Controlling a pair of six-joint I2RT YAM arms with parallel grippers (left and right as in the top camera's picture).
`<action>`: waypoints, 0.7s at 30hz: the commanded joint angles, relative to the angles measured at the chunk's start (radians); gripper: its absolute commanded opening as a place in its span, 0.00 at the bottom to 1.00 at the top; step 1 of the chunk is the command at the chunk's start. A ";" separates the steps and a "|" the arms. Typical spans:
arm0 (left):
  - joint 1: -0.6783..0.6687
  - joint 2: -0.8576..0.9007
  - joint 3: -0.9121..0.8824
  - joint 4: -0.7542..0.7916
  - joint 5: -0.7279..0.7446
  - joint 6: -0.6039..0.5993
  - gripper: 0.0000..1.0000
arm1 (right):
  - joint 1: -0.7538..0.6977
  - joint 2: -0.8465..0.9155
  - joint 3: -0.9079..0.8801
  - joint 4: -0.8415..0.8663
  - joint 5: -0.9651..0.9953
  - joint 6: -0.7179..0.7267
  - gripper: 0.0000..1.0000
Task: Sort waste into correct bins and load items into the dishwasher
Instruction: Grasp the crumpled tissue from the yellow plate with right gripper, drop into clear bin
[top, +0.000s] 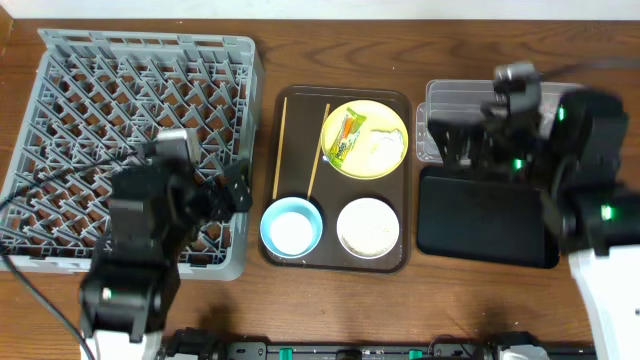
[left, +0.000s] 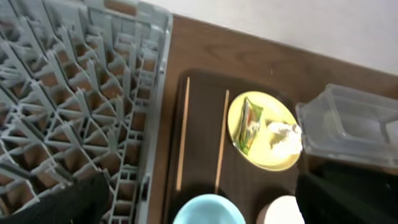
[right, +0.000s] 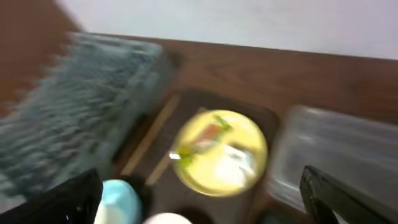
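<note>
The grey dish rack (top: 130, 140) fills the left. A yellow plate (top: 365, 160) on the brown serving tray (top: 335, 258) holds a green-and-orange wrapper (top: 345, 135) and a white tissue (top: 385, 145). A light blue bowl (top: 291, 227) and a white bowl (top: 368, 228) with a whitish grainy filling sit at the tray's front. The clear tub (top: 440, 105) and the black tray (top: 485, 215) lie to the right. My left gripper (top: 235, 190) is open above the rack's right edge. My right gripper (top: 455, 140) is open above the tub. No small white cup shows.
Two chopsticks (top: 281, 145) lie on the left half of the serving tray. In the left wrist view the open fingers (left: 205, 211) frame the blue bowl (left: 208, 202). The right wrist view is blurred; its open fingers (right: 202, 202) frame the plate (right: 221, 152).
</note>
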 joint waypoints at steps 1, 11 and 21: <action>0.004 0.050 0.056 -0.028 0.024 -0.005 0.96 | 0.005 0.081 0.057 0.050 -0.275 0.018 0.99; 0.004 0.112 0.056 -0.045 0.024 -0.005 0.96 | 0.299 0.369 0.057 -0.029 0.257 0.071 0.99; 0.004 0.154 0.056 -0.053 0.024 -0.004 0.96 | 0.344 0.709 0.057 0.162 0.577 0.136 0.76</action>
